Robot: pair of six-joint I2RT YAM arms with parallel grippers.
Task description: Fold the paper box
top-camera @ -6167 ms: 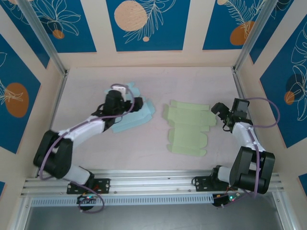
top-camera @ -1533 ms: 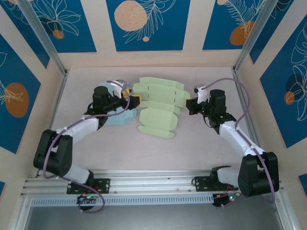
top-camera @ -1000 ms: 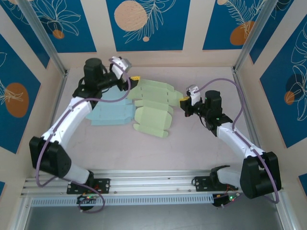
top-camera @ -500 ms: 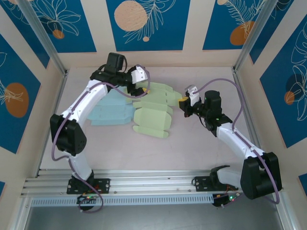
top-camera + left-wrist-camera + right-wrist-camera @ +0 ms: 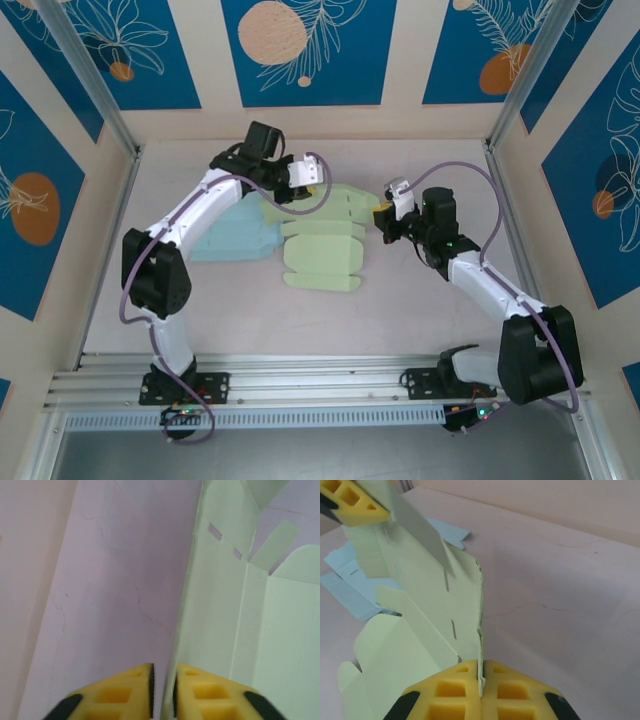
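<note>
The worktop (image 5: 420,300) is carrying two flat cut-outs. The left arm (image 5: 190,215) is reaching far across to the back, and the right arm (image 5: 480,285) is coming in from the right.

The green box (image 5: 325,250) is lying unfolded near the middle. Its main body is resting flat, and its left edge is overlapping a blue sheet (image 5: 225,235).

The box's far strip is lifting off the surface, and its long axis is running left to right. The left jaws are sitting at the strip's far edge, near its middle. In the left wrist view they are standing almost together, with the sheet's edge running down into the thin slit between them, so they appear to be pinching it. The right jaws are pressing together on the strip's right end, and the right wrist view is showing the card edge clamped upright between the pads.

The flat body is lying on the near side of both grips, so any fold is probably turning about the crease along the strip. Each arm is nearest its own end, and neither is reaching the near flaps.
</note>
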